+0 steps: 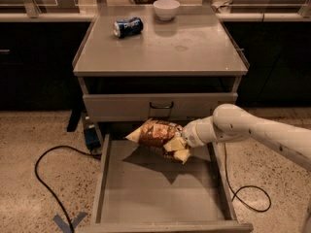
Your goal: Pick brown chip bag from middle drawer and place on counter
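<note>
My gripper (178,146) is shut on the right end of the brown chip bag (154,134) and holds it in the air above the back of the open middle drawer (146,191), just below the closed drawer front. The bag lies roughly level, its tan end pointing left. Its shadow falls on the drawer's bare floor. The white arm comes in from the right. The counter (160,45) is the grey cabinet top above.
A dented blue soda can (128,26) lies at the counter's back left and a white bowl (166,8) stands at its back middle. The closed drawer front with a dark handle (161,105) is above the bag. Black cables (48,174) lie on the floor on both sides.
</note>
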Robot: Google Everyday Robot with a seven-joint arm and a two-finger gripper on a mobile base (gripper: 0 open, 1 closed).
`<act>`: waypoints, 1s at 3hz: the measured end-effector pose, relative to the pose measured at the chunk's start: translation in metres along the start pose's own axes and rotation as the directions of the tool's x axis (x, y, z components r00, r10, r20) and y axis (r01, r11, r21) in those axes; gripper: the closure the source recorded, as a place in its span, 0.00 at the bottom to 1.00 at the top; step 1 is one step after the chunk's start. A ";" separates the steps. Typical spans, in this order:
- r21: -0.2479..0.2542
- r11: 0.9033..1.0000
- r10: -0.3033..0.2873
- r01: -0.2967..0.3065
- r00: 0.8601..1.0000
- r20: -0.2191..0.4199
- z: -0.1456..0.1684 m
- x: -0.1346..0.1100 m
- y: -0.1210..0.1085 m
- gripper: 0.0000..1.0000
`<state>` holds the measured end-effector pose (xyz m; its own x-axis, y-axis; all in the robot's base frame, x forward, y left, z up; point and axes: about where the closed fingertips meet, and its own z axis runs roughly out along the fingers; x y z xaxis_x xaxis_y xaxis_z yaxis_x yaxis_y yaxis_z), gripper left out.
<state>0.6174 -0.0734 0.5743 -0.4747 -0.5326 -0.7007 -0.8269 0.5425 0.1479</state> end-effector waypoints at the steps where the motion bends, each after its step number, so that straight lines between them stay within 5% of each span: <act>1: 0.000 1.000 0.000 0.000 1.000 0.000 0.003 0.003 -0.001 1.00; 3: 0.002 1.000 -0.008 0.008 1.000 0.014 0.004 0.003 -0.002 1.00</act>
<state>0.6193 -0.0735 0.5691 -0.4638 -0.5275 -0.7118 -0.8302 0.5393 0.1412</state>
